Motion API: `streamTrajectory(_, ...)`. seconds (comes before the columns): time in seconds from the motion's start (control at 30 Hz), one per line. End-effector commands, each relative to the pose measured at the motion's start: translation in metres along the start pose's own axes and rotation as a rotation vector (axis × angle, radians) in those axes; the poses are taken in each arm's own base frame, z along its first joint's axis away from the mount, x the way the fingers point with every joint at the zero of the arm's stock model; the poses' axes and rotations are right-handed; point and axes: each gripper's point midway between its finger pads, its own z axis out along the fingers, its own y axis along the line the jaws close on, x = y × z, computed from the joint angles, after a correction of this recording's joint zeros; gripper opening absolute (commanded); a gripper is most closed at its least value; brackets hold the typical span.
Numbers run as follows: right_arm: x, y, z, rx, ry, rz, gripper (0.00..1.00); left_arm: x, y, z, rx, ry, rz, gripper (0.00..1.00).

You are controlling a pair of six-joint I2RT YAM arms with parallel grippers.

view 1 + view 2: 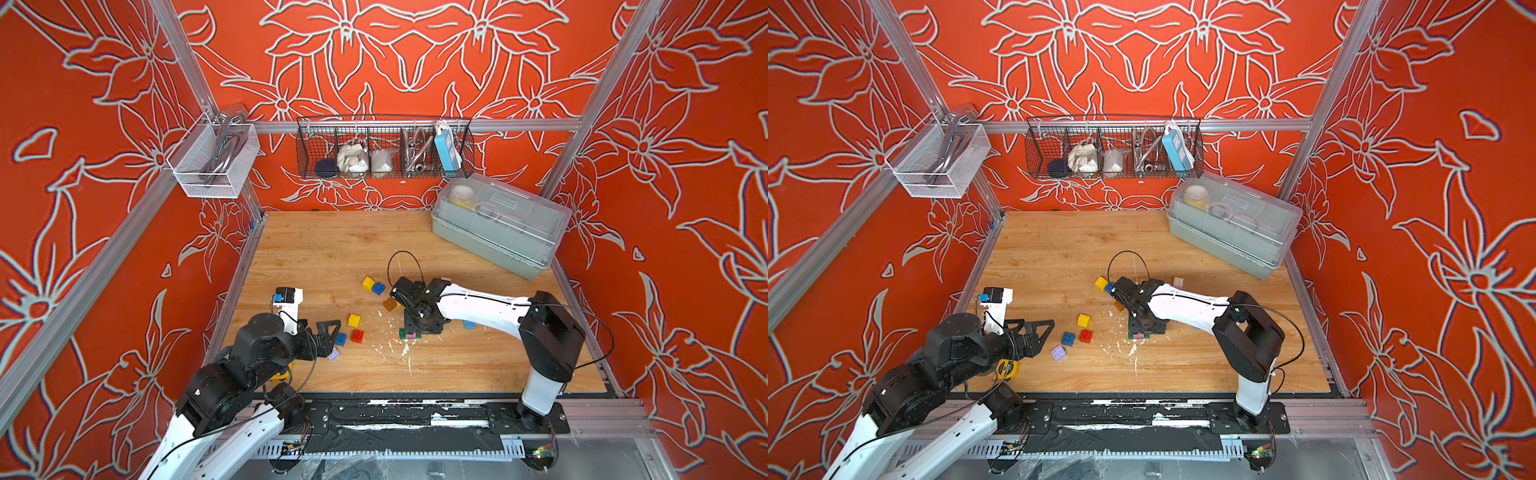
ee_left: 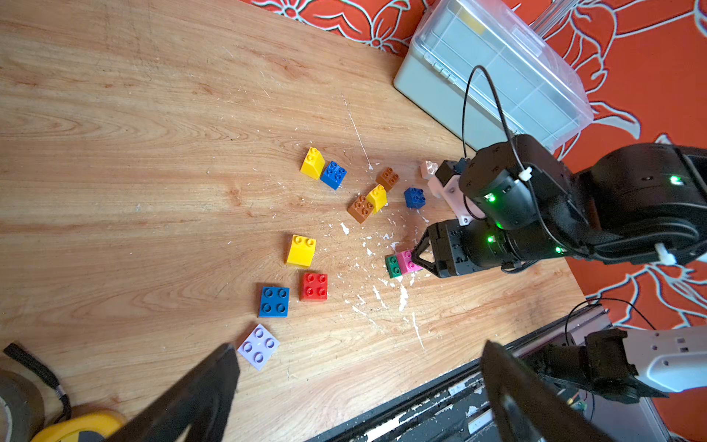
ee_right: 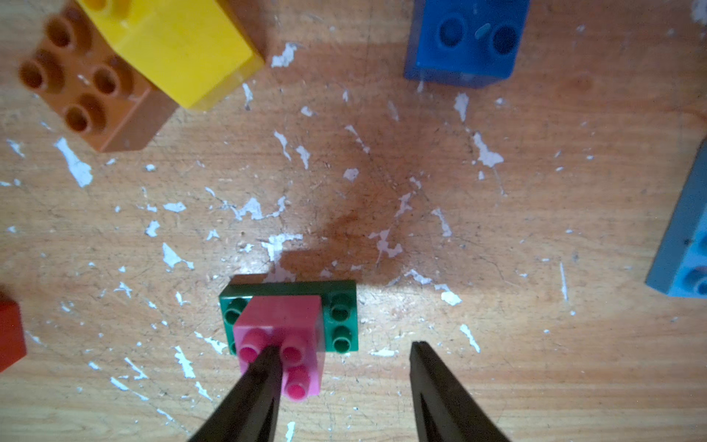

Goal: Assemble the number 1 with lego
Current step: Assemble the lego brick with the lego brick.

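**Right end effector** [image 3: 344,346]: lowered close to the desk [image 1: 332,249], near its middle. Its fingers stood partly apart with nothing between them. In the right wrist view, one fingertip [image 3: 267,356] lay over the studs of the pink brick [image 3: 283,325]. Whether it actually touched could not be told. The other fingertip stood beside the stack, over bare wood.

**Stack:** the pink brick sat on the dark green plate [image 3: 340,310]. It covered the plate's middle and left green studs showing at both ends. The plate lay flat on the desk among white flecks.

**Left end effector** [image 2: 359,344]: fingers spread wide and empty, held over the near left part of the desk. The lilac brick [image 2: 258,346] lay just beside one finger in the left wrist view.

**Loose bricks, all on the desk and apart from the stack:**
- The blue brick [image 2: 274,301] and the red brick [image 2: 314,286] lay side by side, with the yellow brick [image 2: 301,250] just beyond them.
- The brown brick [image 2: 360,208] touched the small yellow wedge [image 2: 377,197].
- The dark blue brick [image 2: 414,198] lay near these two.
- The light blue brick [image 3: 685,245] lay at the edge of the right wrist view.

**Other:** a grey lidded box [image 1: 498,224] stood at the far right corner of the desk.
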Motion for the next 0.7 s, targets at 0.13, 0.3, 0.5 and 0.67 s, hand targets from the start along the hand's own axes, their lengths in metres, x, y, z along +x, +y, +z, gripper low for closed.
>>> streamTrajectory(0.13,0.026,-0.021,0.043,0.065,0.082,0.021,0.57,-0.001,-0.001,0.002,0.008,-0.005,0.006,0.99)
streamTrajectory(0.3,0.029,-0.02,0.051,0.063,0.094,0.029,0.57,0.0,-0.001,0.003,0.007,-0.001,0.007,0.99)
streamTrajectory(0.5,0.037,-0.02,0.061,0.037,0.117,0.061,0.57,0.0,-0.001,0.002,0.006,-0.001,0.006,0.99)
streamTrajectory(0.67,0.028,-0.017,0.046,0.023,0.084,0.045,0.57,0.0,-0.001,0.003,0.006,0.001,0.007,0.99)
